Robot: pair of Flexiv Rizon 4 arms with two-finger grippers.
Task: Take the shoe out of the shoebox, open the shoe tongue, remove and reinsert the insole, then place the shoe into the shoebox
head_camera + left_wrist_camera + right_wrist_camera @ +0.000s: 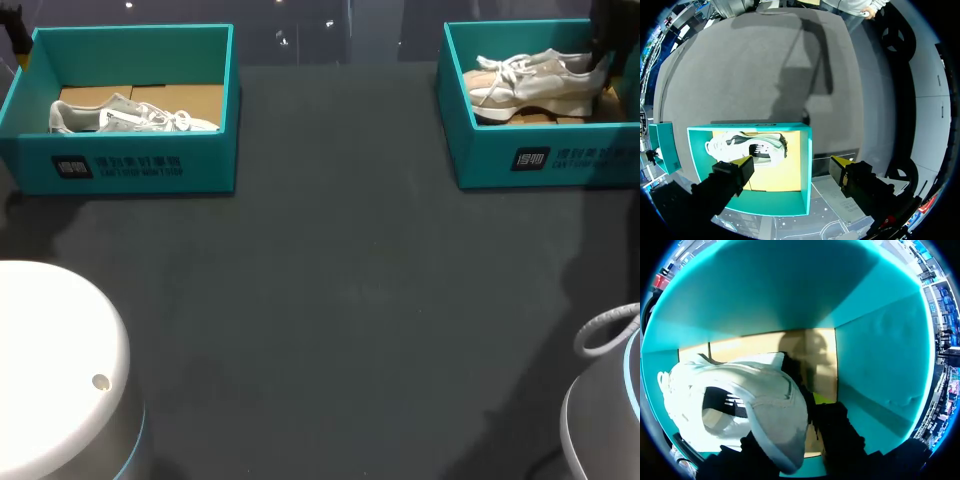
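The right claw point(800, 436) sits at the heel of the shoe point(740, 405), which stretches away from it inside the shoebox point(875, 355); it grips the heel. The left claw point(791, 164) hangs open.

place: robot lab workbench | signs: dark cloth table point(350, 300), twin teal shoeboxes point(30, 150) point(480, 160), white arm bases point(50, 350)

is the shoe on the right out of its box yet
No: the shoe lies inside the right shoebox, within its walls.

Teal shoebox point(480, 160), white shoe point(535, 85), dark table point(350, 300)
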